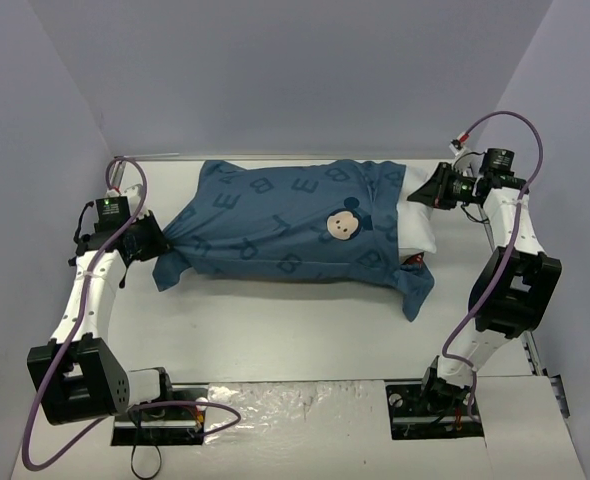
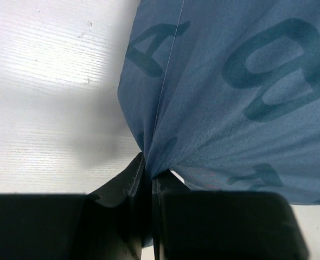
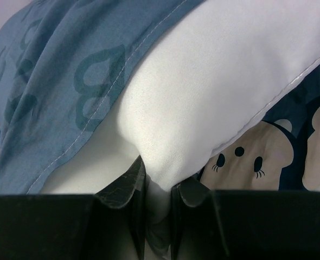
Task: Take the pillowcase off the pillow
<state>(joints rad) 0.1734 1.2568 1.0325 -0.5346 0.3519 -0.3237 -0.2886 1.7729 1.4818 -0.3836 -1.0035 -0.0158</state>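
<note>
The dark teal-blue pillowcase (image 1: 285, 225) with letters and a mouse face lies across the table, still covering most of the pillow. The white pillow (image 1: 418, 222) sticks out of its open right end. My left gripper (image 1: 158, 240) is shut on the bunched left end of the pillowcase (image 2: 214, 97), pinched between its jaws (image 2: 147, 179). My right gripper (image 1: 422, 193) is shut on a fold of the pillow (image 3: 203, 103) at its exposed end, with the fabric squeezed between the fingers (image 3: 157, 187). The pillowcase hem (image 3: 57, 81) lies over the pillow.
The white table (image 1: 305, 330) has purple walls on three sides. A loose flap of pillowcase (image 1: 415, 290) hangs toward the front on the right. Both arm bases and cables sit at the near edge.
</note>
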